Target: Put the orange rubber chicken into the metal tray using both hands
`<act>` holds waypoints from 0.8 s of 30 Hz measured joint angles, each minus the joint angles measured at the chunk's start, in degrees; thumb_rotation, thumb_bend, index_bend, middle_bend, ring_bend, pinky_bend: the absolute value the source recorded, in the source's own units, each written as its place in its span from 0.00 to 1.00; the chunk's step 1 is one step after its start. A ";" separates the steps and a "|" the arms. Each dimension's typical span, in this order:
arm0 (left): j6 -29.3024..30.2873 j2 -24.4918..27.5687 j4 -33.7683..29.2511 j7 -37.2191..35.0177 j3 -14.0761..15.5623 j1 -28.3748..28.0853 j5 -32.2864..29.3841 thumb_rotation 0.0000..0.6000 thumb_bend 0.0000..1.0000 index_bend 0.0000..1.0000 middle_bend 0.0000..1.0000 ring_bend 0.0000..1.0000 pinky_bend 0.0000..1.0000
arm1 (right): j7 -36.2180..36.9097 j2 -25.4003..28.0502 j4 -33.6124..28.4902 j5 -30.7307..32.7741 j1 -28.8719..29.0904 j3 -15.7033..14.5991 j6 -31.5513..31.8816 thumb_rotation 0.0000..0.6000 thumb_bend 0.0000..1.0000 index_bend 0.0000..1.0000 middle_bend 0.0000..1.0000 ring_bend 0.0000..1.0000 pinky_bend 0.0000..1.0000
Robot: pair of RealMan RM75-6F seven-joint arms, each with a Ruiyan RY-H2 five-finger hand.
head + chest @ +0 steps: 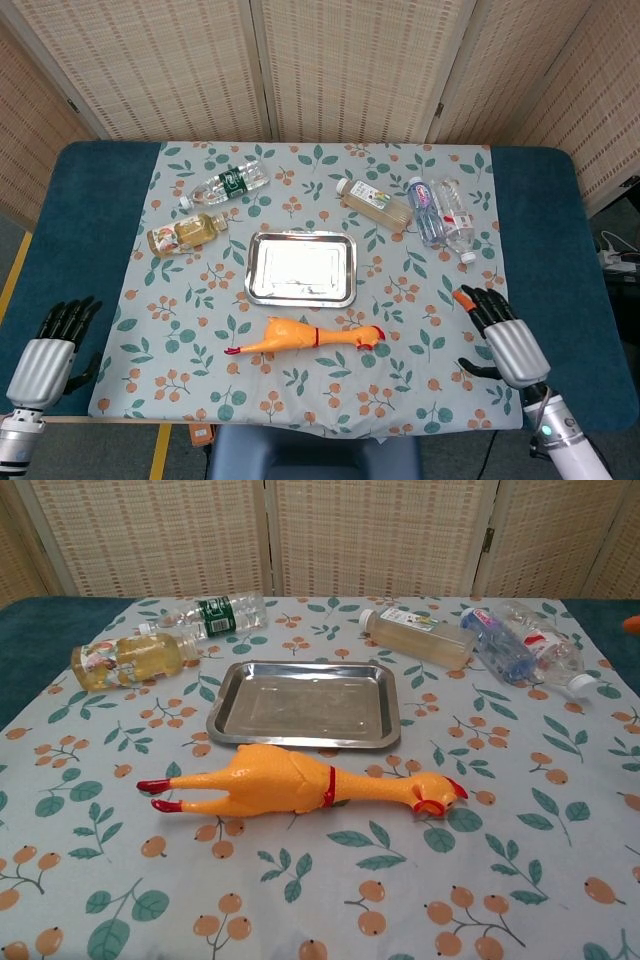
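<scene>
Lengthwise, orange rubber chicken (300, 785), red-legged.

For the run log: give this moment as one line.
rubber chicken: on cloth, untouched | metal tray: empty | left hand: open | right hand: open

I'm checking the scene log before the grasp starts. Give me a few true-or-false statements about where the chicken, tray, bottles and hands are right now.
1. The rubber chicken lies inside the metal tray. False: it lies on the cloth, nearer the robot than the tray.
2. The tray holds nothing. True.
3. The right hand grips the chicken's head. False: it is apart from the chicken and holds nothing.
4. The left hand is near the table's left edge, holding nothing. True.
5. All bottles lie on their sides. True.
</scene>
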 measured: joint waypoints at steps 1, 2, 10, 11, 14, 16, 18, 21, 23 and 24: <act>-0.25 0.14 -0.04 -0.31 0.13 -0.09 -0.04 1.00 0.46 0.00 0.00 0.00 0.04 | -1.47 -0.31 -1.91 1.22 1.28 0.38 -2.61 1.00 0.15 0.04 0.00 0.00 0.16; -0.43 0.29 -0.12 -0.63 0.26 -0.14 -0.06 1.00 0.46 0.00 0.00 0.00 0.04 | -2.89 -0.68 -3.26 2.26 2.15 0.71 -4.41 1.00 0.15 0.09 0.02 0.00 0.19; -0.81 1.69 -0.77 -3.43 0.99 -0.43 0.71 1.00 0.46 0.00 0.00 0.00 0.04 | -23.44 -9.51 -8.49 14.41 8.71 4.12 -10.45 1.00 0.15 0.28 0.08 0.00 0.20; -0.77 1.84 -0.76 -3.85 1.08 -0.43 0.85 1.00 0.46 0.00 0.00 0.00 0.04 | -26.01 -11.00 -8.71 16.22 9.51 4.58 -10.69 1.00 0.15 0.30 0.08 0.00 0.20; -0.50 2.47 -0.80 -5.31 1.43 -0.40 1.46 1.00 0.46 0.00 0.00 0.00 0.04 | -34.04 -15.78 -9.02 22.91 12.34 6.10 -11.18 1.00 0.15 0.31 0.08 0.00 0.20; -0.43 2.81 -0.76 -6.17 1.61 -0.47 1.87 1.00 0.46 0.00 0.00 0.00 0.04 | -39.09 -18.90 -8.87 27.64 14.47 7.08 -11.22 1.00 0.15 0.31 0.08 0.00 0.20; -0.47 3.02 -0.68 -6.66 1.79 -0.58 2.18 1.00 0.46 0.00 0.00 0.00 0.04 | -43.00 -21.44 -8.46 31.25 16.36 7.80 -11.03 1.00 0.15 0.31 0.08 0.00 0.20; -0.37 3.16 -0.54 -7.00 2.05 -0.61 2.54 1.00 0.46 0.00 0.00 0.00 0.04 | -47.91 -25.18 -7.26 35.95 19.57 8.57 -10.46 1.00 0.15 0.31 0.08 0.00 0.20; -0.26 3.15 -0.59 -6.97 2.02 -0.59 2.50 1.00 0.46 0.00 0.00 0.00 0.04 | -49.49 -26.86 -6.21 38.08 21.28 8.80 -10.08 1.00 0.15 0.31 0.08 0.00 0.20; -0.24 3.14 -0.59 -6.91 1.99 -0.57 2.36 1.00 0.46 0.00 0.00 0.00 0.04 | -49.79 -27.36 -5.74 38.73 21.82 8.84 -10.02 1.00 0.15 0.31 0.08 0.00 0.20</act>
